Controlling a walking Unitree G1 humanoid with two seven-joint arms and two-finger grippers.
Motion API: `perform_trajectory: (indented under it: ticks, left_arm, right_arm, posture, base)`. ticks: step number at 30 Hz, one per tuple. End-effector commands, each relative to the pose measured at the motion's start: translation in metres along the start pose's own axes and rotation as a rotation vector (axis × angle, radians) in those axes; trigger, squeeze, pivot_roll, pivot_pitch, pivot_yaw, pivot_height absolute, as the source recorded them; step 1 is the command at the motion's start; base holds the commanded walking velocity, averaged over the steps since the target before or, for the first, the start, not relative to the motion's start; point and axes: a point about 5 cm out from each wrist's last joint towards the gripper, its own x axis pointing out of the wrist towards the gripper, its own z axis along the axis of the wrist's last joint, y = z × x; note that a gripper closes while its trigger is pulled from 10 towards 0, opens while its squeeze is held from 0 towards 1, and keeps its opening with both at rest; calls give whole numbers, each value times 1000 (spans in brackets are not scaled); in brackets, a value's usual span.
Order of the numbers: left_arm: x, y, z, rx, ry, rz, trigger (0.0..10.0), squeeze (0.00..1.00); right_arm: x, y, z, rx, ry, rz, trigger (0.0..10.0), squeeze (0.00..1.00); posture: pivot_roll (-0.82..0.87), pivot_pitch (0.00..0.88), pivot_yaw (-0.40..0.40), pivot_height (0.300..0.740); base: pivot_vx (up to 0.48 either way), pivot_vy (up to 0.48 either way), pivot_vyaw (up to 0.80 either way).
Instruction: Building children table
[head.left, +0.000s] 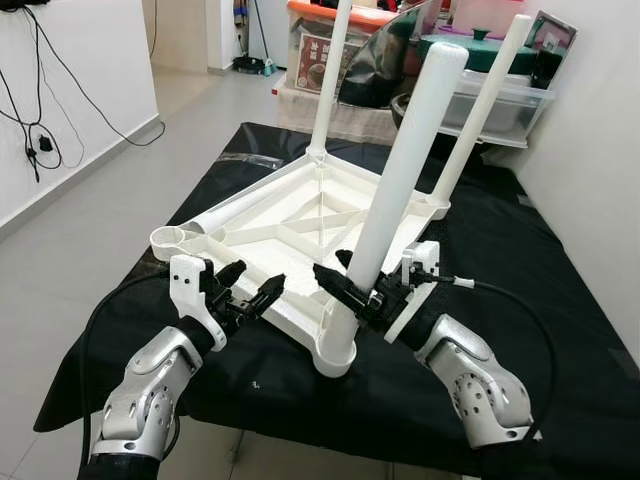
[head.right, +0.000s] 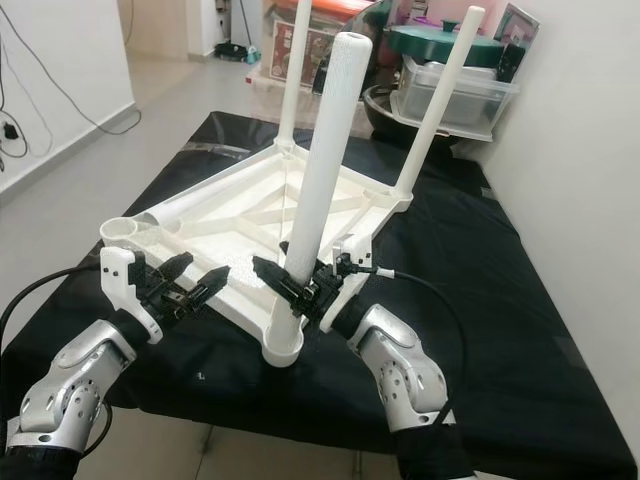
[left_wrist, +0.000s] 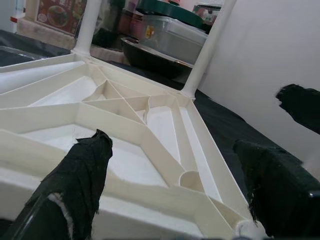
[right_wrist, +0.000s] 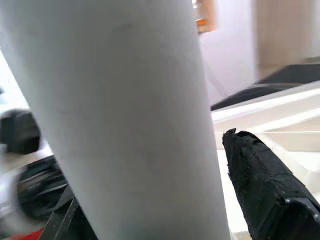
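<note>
Our right gripper (head.left: 345, 283) was clamped around the near table leg (head.left: 405, 165), low by its socket. Our left gripper (head.left: 255, 287) stood spread wide, just beside the upturned tabletop (head.left: 290, 215) on the black cloth (head.left: 520, 290).

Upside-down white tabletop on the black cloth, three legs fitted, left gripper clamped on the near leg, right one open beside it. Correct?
Grippers are swapped. In the left eye view the right gripper is clamped on the near leg, and the left gripper is open beside it. The upside-down tabletop, black cloth and three fitted legs are right.
</note>
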Motion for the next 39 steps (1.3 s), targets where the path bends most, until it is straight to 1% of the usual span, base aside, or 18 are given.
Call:
perform_trajectory:
  ticks: [1, 3, 4, 5, 6, 7, 8, 10, 14, 16, 20, 22, 27, 31, 32, 34, 35, 39]
  left_arm:
    - [-1, 1, -3, 4, 24, -6, 10000, 0]
    - [-1, 1, -3, 5, 25, -6, 10000, 0]
    - [-1, 1, -3, 5, 25, -6, 10000, 0]
    - [-1, 1, -3, 5, 25, -6, 10000, 0]
    - [-1, 1, -3, 5, 25, -6, 10000, 0]
    - [-1, 1, -3, 6, 24, -5, 10000, 0]
    - [0, 1, -3, 7, 23, -3, 10000, 0]
    - [1, 1, -3, 8, 21, 1, 10000, 0]
    - [1, 1, -3, 8, 19, 3, 10000, 0]
    - [2, 0, -3, 6, 18, 1, 10000, 0]
    - [2, 0, -3, 5, 17, 0, 10000, 0]
    - [3, -1, -4, 4, 15, -1, 10000, 0]
    - [2, -2, -4, 2, 12, 0, 10000, 0]
    - [1, -2, -4, 1, 9, 1, 10000, 0]
    - [1, -3, -4, 0, 8, 1, 10000, 0]
    - [1, -3, -4, -1, 8, 1, 10000, 0]
    - [1, -3, -3, -3, 7, 1, 10000, 0]
    - [1, -3, -3, -3, 9, -1, 10000, 0]
  right_arm:
    - [1, -20, 6, -65, 7, -208, 10000, 0]
    - [3, -28, 5, -109, 44, -324, 10000, 0]
    - [3, -28, 5, -109, 44, -324, 10000, 0]
    - [4, -33, 4, -127, 57, -384, 10000, 0]
    - [4, -33, 4, -127, 57, -384, 10000, 0]
    - [-6, -55, 3, -117, 71, -671, 10000, 0]
    - [-16, -69, 2, -120, 80, -880, 10000, 0]
    - [-28, -82, 3, -124, 70, -1120, 10000, 0]
    - [-29, -82, 6, -126, 38, -1188, 10000, 0]
    - [-17, -79, 8, -116, 16, -1199, 10000, 0]
    - [-9, -78, 10, -98, -3, -1184, 10000, 0]
    - [7, -76, 14, -68, -44, -1155, 10000, 0]
    - [16, -78, 22, -103, -85, -1147, 10000, 0]
    - [17, -83, 30, -137, -113, -1148, 10000, 0]
    - [14, -85, 33, -152, -134, -1155, 0, 0]
    - [13, -87, 35, -162, -151, -1160, 0, 0]
    - [7, -91, 36, -156, -172, -1182, 0, 0]
    - [6, -91, 33, -146, -176, -1162, 0, 0]
  posture:
    - [81, 0, -121, 740]
    - [81, 0, -121, 740]
    - [81, 0, -121, 740]
    - [81, 0, -121, 740]
    - [81, 0, -121, 740]
    - [82, 0, -128, 740]
    - [85, 0, -131, 740]
    - [87, 0, -134, 740]
    - [87, 0, -134, 740]
    - [82, 0, -134, 740]
    - [84, 0, -137, 740]
    - [89, 0, -142, 740]
    - [97, 0, -150, 740]
    - [98, 0, -152, 740]
    - [97, 0, -152, 740]
    - [96, 0, -151, 740]
    - [95, 0, -150, 740]
    - [93, 0, -140, 740]
  base:
    - [0, 0, 0]
    - [0, 0, 0]
    - [0, 0, 0]
    - [0, 0, 0]
    - [0, 0, 0]
    - [0, 0, 0]
    - [0, 0, 0]
    - [0, 0, 0]
    - [0, 0, 0]
    - [0, 0, 0]
    - [0, 0, 0]
    - [0, 0, 0]
    - [0, 0, 0]
    - [0, 0, 0]
    - [0, 0, 0]
    - [0, 0, 0]
    - [0, 0, 0]
    - [0, 0, 0]
